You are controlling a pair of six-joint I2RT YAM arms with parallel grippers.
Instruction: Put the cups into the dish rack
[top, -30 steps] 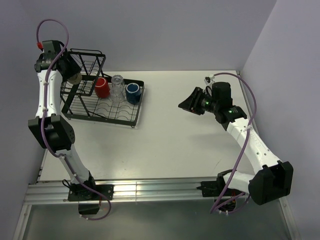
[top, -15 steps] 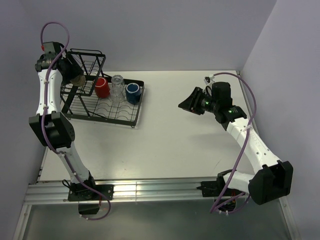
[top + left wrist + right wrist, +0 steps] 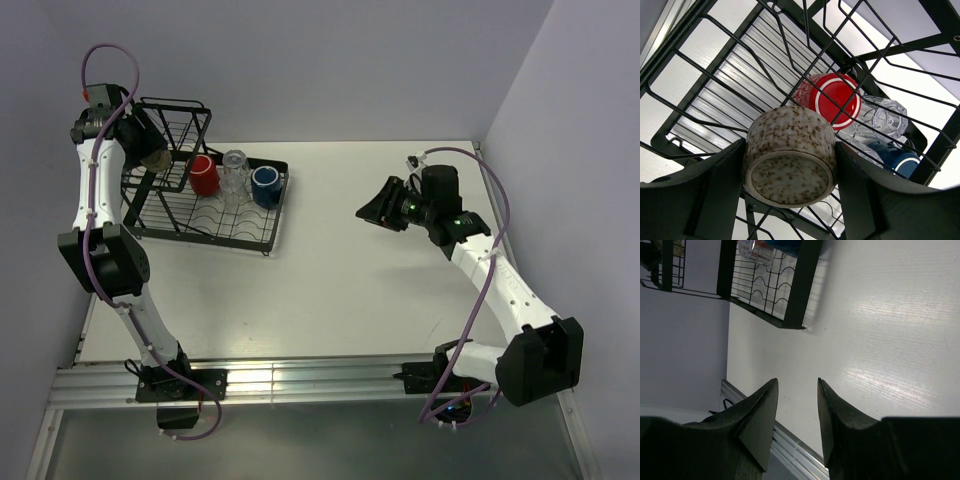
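Observation:
My left gripper [image 3: 150, 150] is shut on a speckled beige cup [image 3: 790, 160] and holds it, bottom toward the camera, among the wires of the raised basket tier of the black dish rack [image 3: 170, 120]. On the rack's flat tray stand a red mug [image 3: 204, 175], two clear glass tumblers [image 3: 235, 170] and a dark blue mug [image 3: 265, 186]. Through the wires in the left wrist view I see the red mug [image 3: 832, 102], the blue mug and one tumbler. A second tumbler shows beside it. My right gripper [image 3: 372, 210] is open and empty above the table [image 3: 380, 290].
The rack fills the far left corner of the table, close to the left and back walls. In the right wrist view the rack's near corner [image 3: 800, 285] lies beyond the open fingers [image 3: 760, 410]. An aluminium rail [image 3: 300, 385] runs along the near edge.
My left gripper has stayed almost still with the speckled cup at the raised tier. The right arm has barely moved.

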